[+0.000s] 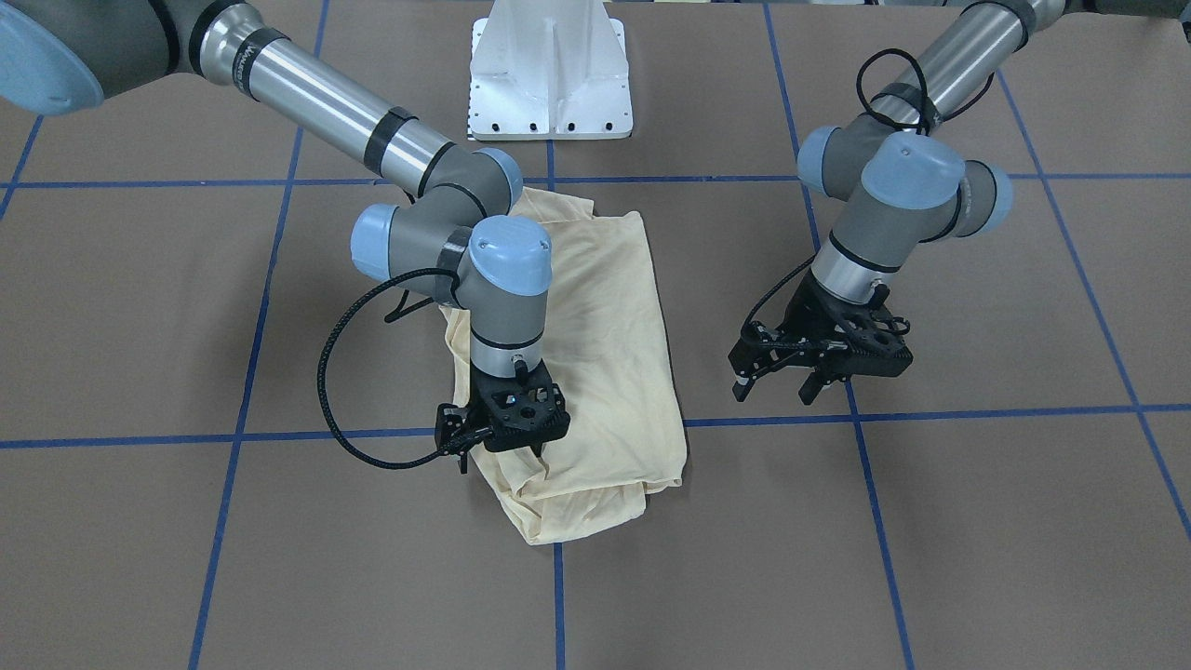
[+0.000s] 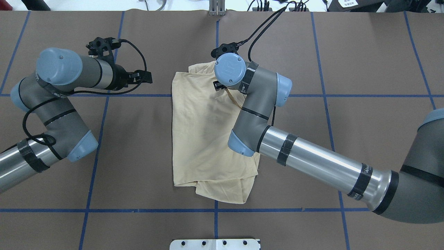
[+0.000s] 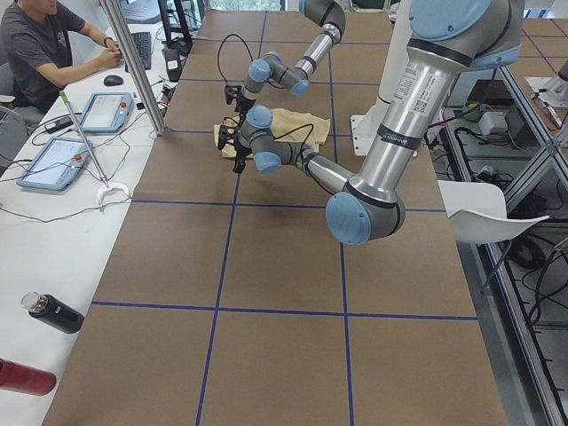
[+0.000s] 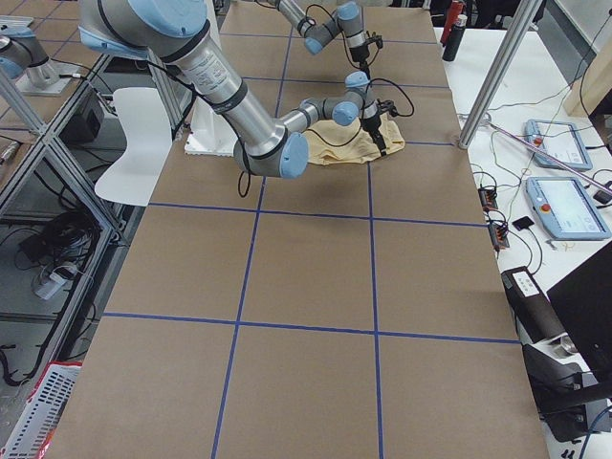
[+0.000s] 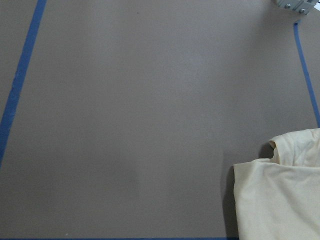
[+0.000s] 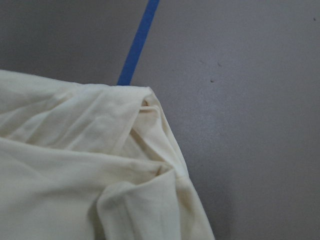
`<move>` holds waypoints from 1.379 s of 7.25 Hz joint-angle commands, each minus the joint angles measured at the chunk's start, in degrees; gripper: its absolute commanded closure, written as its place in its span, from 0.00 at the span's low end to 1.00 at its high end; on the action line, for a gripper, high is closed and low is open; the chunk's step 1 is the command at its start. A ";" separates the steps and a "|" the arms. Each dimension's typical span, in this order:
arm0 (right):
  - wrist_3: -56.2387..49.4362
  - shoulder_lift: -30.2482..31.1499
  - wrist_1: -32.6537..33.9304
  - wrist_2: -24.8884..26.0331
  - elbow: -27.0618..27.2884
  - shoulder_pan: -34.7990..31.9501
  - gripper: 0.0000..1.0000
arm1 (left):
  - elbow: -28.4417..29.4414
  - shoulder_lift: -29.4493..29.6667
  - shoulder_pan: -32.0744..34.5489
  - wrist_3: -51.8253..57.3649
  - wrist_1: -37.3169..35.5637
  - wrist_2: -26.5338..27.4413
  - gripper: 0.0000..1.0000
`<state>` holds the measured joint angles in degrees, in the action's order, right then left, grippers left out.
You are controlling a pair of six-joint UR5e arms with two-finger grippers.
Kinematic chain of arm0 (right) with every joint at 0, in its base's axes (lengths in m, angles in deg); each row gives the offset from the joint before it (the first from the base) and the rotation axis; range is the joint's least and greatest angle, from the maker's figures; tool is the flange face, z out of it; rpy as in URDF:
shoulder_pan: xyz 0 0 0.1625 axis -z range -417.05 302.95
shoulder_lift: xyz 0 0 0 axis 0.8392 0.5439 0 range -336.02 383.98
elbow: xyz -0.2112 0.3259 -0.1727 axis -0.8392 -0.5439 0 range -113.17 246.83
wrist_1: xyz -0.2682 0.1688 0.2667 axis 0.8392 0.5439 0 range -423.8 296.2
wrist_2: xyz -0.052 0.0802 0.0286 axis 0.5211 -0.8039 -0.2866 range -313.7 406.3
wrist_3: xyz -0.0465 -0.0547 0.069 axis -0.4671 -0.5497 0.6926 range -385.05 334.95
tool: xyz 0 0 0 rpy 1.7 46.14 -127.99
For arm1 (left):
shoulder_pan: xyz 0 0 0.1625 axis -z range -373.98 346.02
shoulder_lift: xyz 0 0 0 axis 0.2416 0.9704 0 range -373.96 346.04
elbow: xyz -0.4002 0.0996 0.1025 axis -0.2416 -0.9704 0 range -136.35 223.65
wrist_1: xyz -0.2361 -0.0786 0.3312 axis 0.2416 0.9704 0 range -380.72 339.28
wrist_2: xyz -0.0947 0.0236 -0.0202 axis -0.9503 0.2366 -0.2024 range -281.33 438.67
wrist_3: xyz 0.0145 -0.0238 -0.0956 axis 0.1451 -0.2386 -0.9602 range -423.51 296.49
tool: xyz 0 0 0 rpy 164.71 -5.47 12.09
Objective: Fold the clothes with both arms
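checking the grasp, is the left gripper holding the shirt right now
No, the left gripper hangs open over the table, clear of the shirt.

No text is legible; white lettering on a band (image 2: pixel 362 178) of the right arm (image 2: pixel 322 161) is blurred

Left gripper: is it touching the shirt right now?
Apart. The front-facing view shows bare table between the left gripper and the shirt.

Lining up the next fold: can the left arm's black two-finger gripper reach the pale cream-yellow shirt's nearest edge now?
Probably yes: the left gripper hangs open over bare brown table beside the shirt, with nothing between them; the right gripper is on its opposite side.
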<state>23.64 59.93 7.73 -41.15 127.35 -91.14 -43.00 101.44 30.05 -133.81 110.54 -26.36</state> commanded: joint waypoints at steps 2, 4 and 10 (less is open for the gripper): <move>-2.19 1.05 0.01 -0.09 -0.05 -2.20 0.00 | -0.01 0.27 -0.09 -0.10 -0.04 0.00 0.00; -4.21 3.15 -0.16 -0.35 0.04 -4.04 0.00 | -0.10 0.44 -0.09 -0.19 0.05 0.00 0.00; -10.20 8.24 0.54 -7.63 10.80 -7.74 0.00 | -0.01 0.36 -0.09 -0.10 -0.04 -0.09 0.00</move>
<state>13.03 66.16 8.22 -46.83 133.69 -98.81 -43.02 101.88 29.97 -133.94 110.50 -26.45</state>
